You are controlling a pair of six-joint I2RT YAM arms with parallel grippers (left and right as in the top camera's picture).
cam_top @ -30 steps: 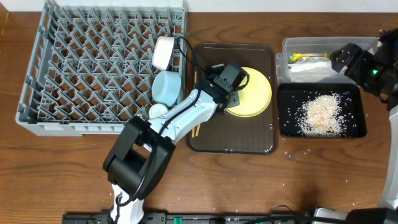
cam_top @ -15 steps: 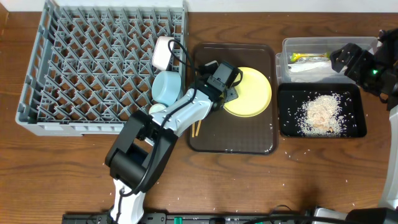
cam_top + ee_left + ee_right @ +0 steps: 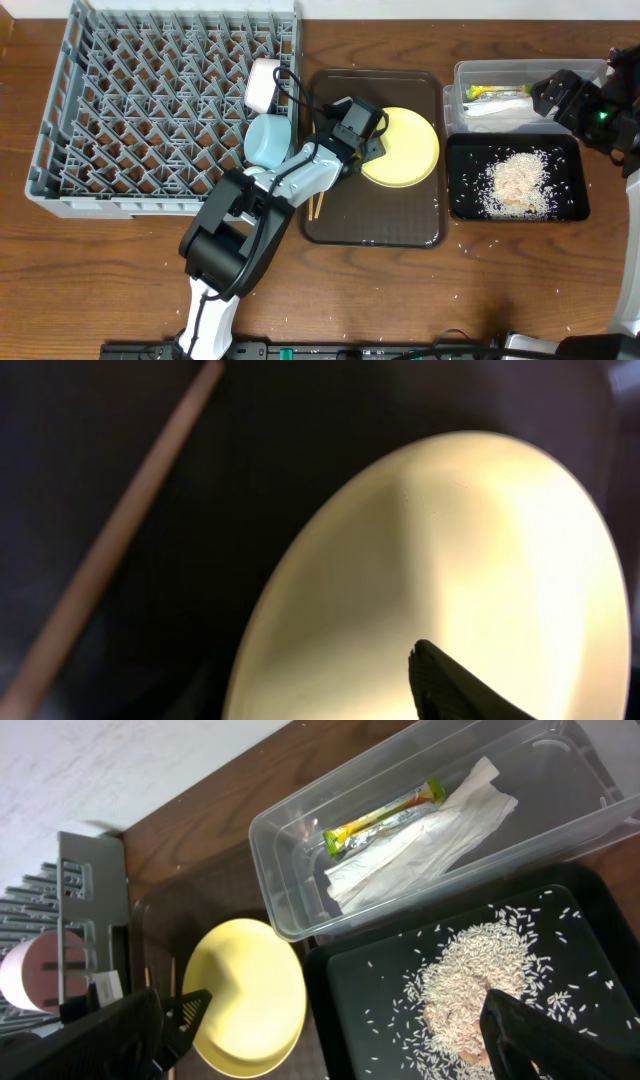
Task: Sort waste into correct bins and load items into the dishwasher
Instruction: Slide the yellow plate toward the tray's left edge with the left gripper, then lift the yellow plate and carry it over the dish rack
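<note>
The yellow plate lies on the brown tray. My left gripper hovers low over the plate's left rim. In the left wrist view only one fingertip shows, above the plate, and the plate's rim is between the jaws. A chopstick lies beside the plate, and the chopsticks also show from overhead. The blue bowl, white cup and white bowl stand in the grey dishwasher rack. My right gripper is open and empty over the bins.
The clear tub holds the green-yellow wrapper and the white napkin. The black tray holds a pile of rice. My left arm stretches across the rack's right edge.
My left gripper has moved down a little, over the plate's left rim. The plate and the right arm have not moved.
</note>
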